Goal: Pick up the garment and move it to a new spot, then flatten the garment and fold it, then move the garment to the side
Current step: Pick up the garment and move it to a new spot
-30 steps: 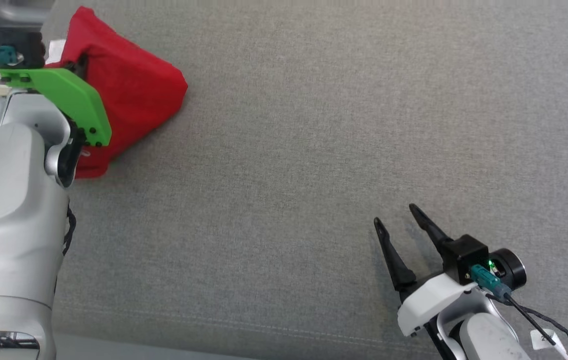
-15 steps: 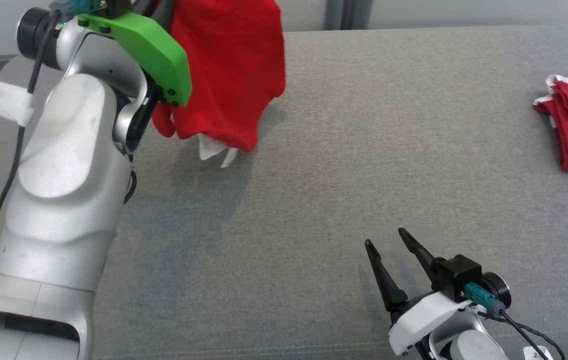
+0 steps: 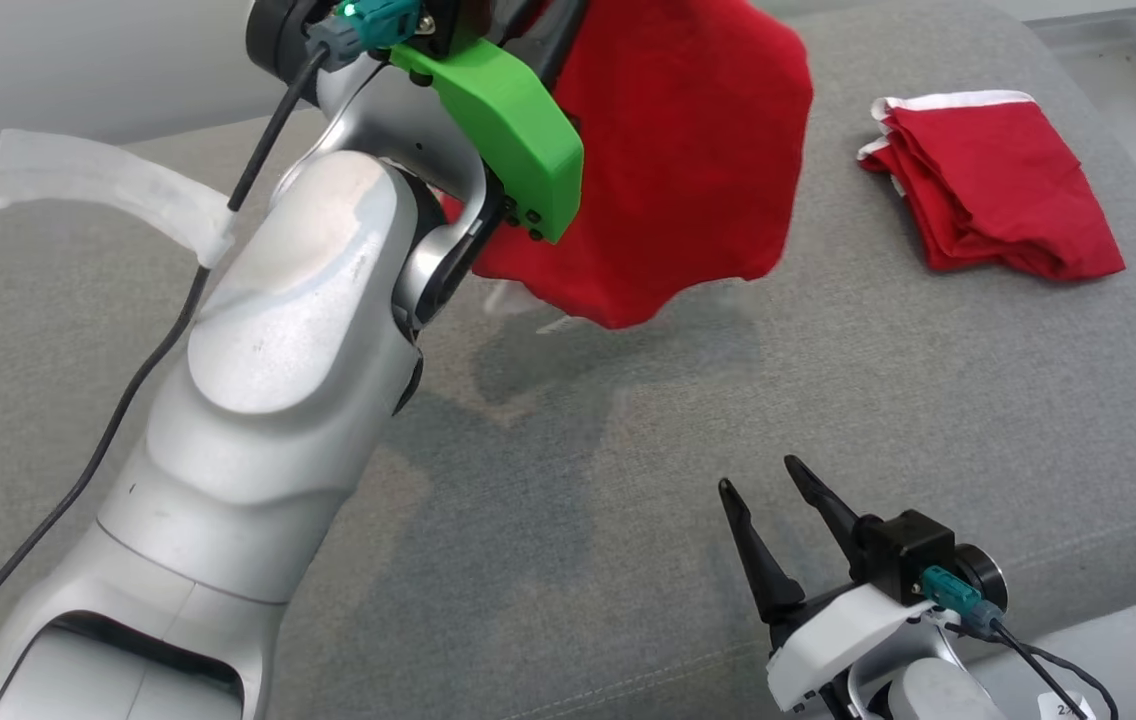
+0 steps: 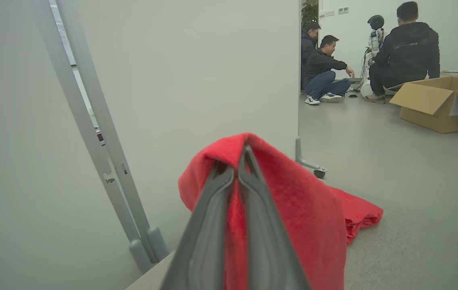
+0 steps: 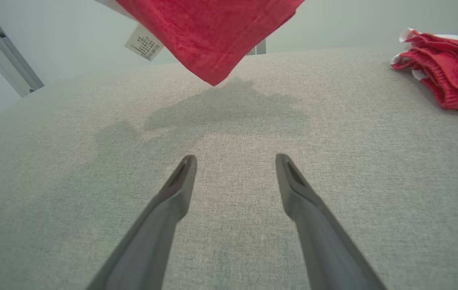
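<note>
The red garment [image 3: 688, 170] is a soft, fuzzy-napped cloth of flat, even red. It hangs in the air above the grey couch-like cushion [image 3: 628, 450], gathered at the top and falling in loose folds to a wavy, stitched lower hem. A small white care label [image 5: 143, 42] with printed lines dangles from its underside, beside a sliver of white trim. Its shadow lies on the cushion directly below, apart from the cloth itself.

The left gripper [image 4: 238, 161] has its two long, dark, matt fingers pressed together, with a fold of the red garment pinched between them; the cloth drapes over the tips and down both sides. A glossy bright green plastic bracket [image 3: 508, 110] sits on that wrist, above the smooth silver arm shell.

The right gripper [image 3: 759, 474] rests low over the cushion near its front edge, its tapered fingers spread wide with nothing between them.

The cushion is a coarse, woven grey fabric with a sewn seam along the front. Toward its far right corner lies a folded red pile [image 3: 998, 200] with white ribbed edging, well apart from the hanging garment.

In the left wrist view a plain pale partition [image 4: 192, 80] stands behind, and beyond it an open cardboard box [image 4: 442, 102] sits on the smooth floor near some seated people [image 4: 325, 72]
</note>
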You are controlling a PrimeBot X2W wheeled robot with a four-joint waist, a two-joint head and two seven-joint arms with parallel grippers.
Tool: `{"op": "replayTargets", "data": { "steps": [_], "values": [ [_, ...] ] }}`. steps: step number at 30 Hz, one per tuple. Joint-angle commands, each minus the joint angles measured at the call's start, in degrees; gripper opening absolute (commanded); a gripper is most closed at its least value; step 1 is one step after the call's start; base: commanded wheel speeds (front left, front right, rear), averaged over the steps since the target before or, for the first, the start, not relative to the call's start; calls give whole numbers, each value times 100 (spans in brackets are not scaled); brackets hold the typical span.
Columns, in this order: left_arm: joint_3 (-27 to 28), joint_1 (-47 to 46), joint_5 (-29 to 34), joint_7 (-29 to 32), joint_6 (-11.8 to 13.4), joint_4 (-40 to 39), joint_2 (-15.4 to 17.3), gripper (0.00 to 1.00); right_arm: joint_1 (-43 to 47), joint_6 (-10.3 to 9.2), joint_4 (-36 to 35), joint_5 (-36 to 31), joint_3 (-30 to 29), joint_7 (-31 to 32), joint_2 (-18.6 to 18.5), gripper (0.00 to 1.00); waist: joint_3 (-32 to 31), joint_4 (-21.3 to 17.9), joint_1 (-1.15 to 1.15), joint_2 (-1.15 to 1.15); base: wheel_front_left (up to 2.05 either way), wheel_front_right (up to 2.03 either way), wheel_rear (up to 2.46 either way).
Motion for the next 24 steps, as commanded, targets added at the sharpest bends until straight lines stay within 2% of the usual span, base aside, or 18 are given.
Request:
{"op": "replayTargets", "data": {
  "steps": [1, 7, 15, 16, 17, 18, 24],
  "values": [
    [-19, -19, -139, -24, 15, 1, -2, 0, -75, -7, 21, 36, 17, -42, 1, 100, 117, -401, 0, 0, 0, 0, 0],
    [35, 360, -490, -13, 298, 366, 2, 0, -156, -7, 60, 112, 2, -112, 1, 100, 354, -515, 0, 0, 0, 0, 0],
    [31, 886, -59, -388, 814, 1596, 710, 0, -240, -7, 83, 79, 29, -158, 0, 100, 586, -400, 0, 0, 0, 0, 0],
    [19, 913, -22, -456, 847, 1754, 764, 18, -264, -7, 85, 75, 38, -161, 0, 100, 602, -380, 0, 0, 0, 0, 0],
    [6, 927, 8, -518, 857, 1901, 795, 90, -285, -7, 87, 67, 51, -163, 1, 100, 613, -361, 0, 0, 0, 0, 0],
    [-19, 927, 42, -598, 862, 2030, 834, 100, -299, -7, 92, 56, 59, -167, 1, 100, 623, -342, 0, 0, 0, 0, 0],
    [8, 885, -51, -962, 732, 2560, 781, 100, -288, -7, 112, -3, -62, -173, 0, 100, 596, -135, 0, 0, 0, 0, 0]
  ]
}}
